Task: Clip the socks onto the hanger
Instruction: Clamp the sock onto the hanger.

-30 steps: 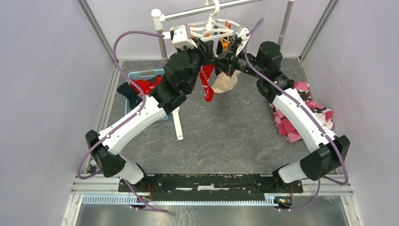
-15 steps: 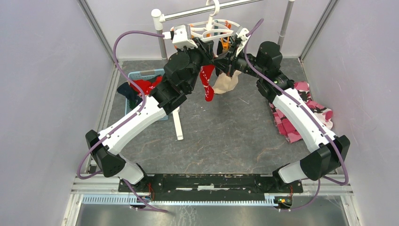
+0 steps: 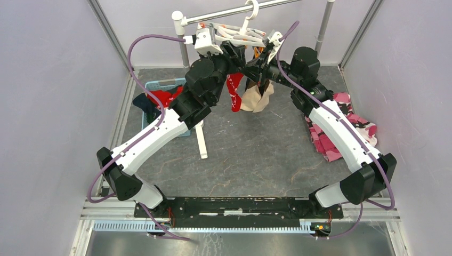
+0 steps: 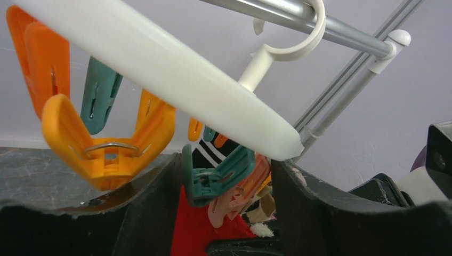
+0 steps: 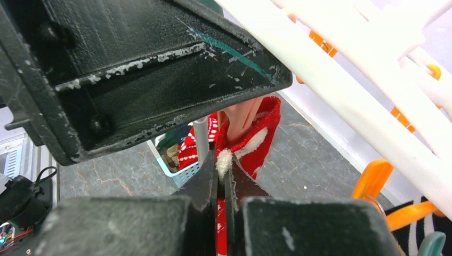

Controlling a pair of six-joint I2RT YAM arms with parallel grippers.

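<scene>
Surface (image 3: 250, 154): grey and flat, with both arms reaching over it to the far side.
Pole rack (image 3: 224, 13): a silver bar across the back; the hanger hook goes over it.
Camouflage cloth (image 3: 341, 133): lies on the right side, well apart from the work.
Basket (image 3: 160, 88): light blue, on the left, with more socks inside, red and dark.
Hanger (image 3: 240, 36): a white ring, tilted, hanging from the bar with both claws just under it.
Beige sock (image 3: 256, 98): hangs from the hanger just beside the red one.
Red sock (image 3: 233, 93): hangs under the ring with its long axis vertical, cuff up and toe down.
Right claw (image 5: 221, 176): closed tight on the white edge of the red sock cuff, holding it up.
Left claw (image 4: 226, 213): fingers stand wide apart and hold nothing.
Teal clothespin (image 4: 216, 178): sits between the left fingers, directly above the red cloth; an orange clothespin (image 4: 106, 144) hangs to its left.
Key relation: the cuff lies just below the teal clothespin, and the left claw is the nearer one to it.
Not clear: whether the teal clothespin already bites the cuff.
</scene>
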